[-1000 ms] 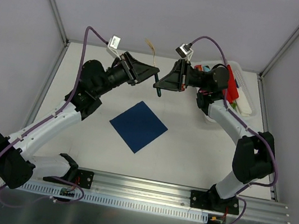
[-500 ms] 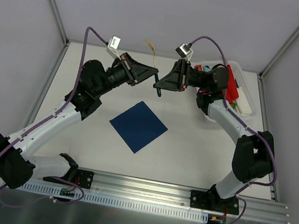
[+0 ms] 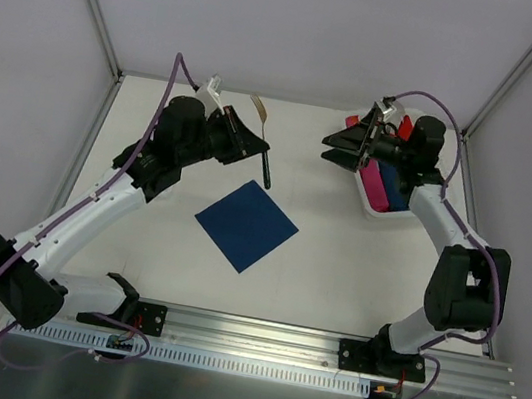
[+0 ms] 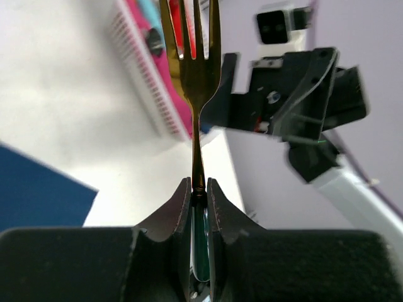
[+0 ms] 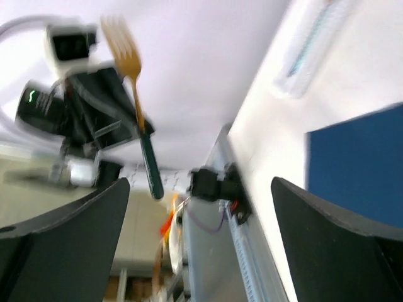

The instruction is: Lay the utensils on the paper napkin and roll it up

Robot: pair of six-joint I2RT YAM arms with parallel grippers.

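One of the utensils, a fork with gold tines and a dark green handle, hangs in the air above the table's far middle. My left gripper is shut on it; in the left wrist view the fingers pinch the handle and the fork's tines point away. My right gripper is open and holds nothing, well to the right of the fork. The dark navy paper napkin lies flat as a diamond at the table's middle, below and nearer than both grippers.
A white tray at the back right holds pink and blue plastic items, partly under the right arm. A metal rail runs along the near edge. Grey walls close in the far side and both sides.
The right gripper opened, let go of the fork and drew back to the right over the tray. The left gripper closed on the fork and carried it slightly left and nearer.
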